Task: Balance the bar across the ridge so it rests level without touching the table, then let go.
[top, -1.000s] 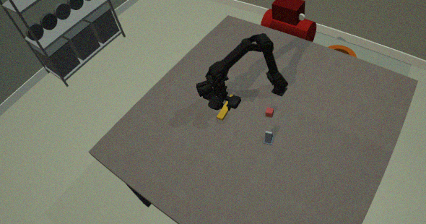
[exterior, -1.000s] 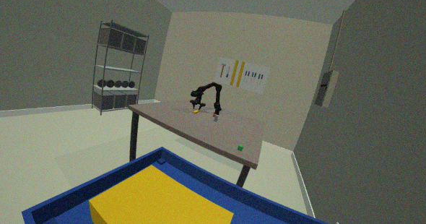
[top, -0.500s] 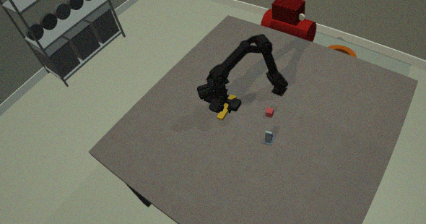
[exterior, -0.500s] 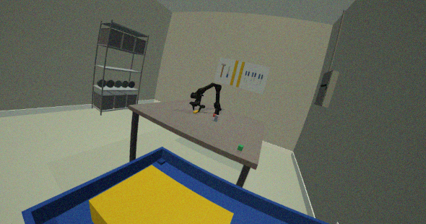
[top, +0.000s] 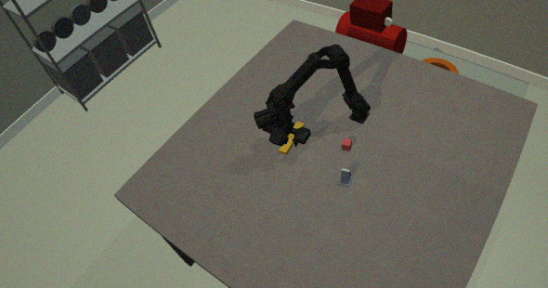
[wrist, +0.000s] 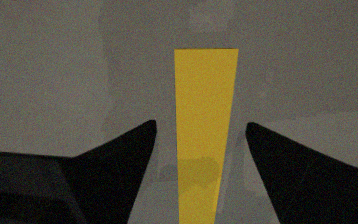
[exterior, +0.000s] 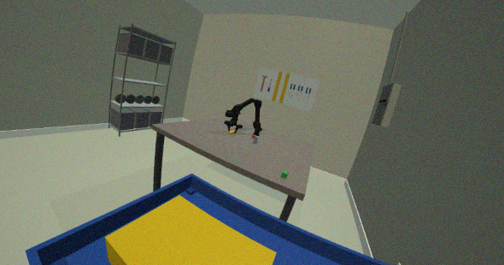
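Observation:
A long yellow bar lies flat on the brown table. My gripper is open and low over the bar, one black finger on each side of it, with a gap between each finger and the bar. A small grey-blue upright block, which looks like the ridge, stands to the right of the bar and apart from it. It does not show in the wrist view.
A small red cube sits between the arm's base and the grey-blue block. A green cube lies near the table's corner. Off the table are a shelf rack, a red machine and an orange ring.

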Available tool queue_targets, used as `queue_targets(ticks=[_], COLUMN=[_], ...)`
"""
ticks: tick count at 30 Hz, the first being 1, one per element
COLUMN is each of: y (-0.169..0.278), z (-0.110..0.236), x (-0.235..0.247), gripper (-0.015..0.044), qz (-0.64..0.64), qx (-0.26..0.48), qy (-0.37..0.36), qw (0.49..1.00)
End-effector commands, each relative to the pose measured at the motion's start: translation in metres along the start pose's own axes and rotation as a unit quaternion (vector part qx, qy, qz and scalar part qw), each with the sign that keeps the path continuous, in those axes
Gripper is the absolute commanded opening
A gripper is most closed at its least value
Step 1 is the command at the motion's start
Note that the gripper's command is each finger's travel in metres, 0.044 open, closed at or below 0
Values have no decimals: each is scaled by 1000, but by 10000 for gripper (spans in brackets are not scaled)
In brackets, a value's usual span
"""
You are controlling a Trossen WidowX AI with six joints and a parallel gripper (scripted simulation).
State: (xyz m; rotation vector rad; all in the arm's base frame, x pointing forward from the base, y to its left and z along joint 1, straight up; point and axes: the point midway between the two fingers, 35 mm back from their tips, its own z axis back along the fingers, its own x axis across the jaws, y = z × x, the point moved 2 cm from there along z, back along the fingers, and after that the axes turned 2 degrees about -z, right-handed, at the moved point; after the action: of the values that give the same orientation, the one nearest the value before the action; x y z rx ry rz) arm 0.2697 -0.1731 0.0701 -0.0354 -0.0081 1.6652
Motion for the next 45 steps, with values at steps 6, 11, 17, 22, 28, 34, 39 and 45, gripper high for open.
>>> queue_targets(ticks=[6, 11, 17, 22, 28, 34, 39, 45], y=[0, 0, -1, -2, -4, -5, -5, -4], z=[0, 0, 4, 16, 31, 46, 59, 74], x=[0, 0, 0, -2, -3, -4, -4, -4], gripper=[184, 111, 12, 0, 0, 0, 0, 0], qz=[0, 0, 0, 0, 1, 1, 1, 2], qx=[0, 0, 0, 0, 0, 0, 1, 1], qy=[0, 0, 0, 0, 0, 0, 0, 0], qw=[1000, 1000, 1000, 1000, 1000, 1000, 1000, 1000])
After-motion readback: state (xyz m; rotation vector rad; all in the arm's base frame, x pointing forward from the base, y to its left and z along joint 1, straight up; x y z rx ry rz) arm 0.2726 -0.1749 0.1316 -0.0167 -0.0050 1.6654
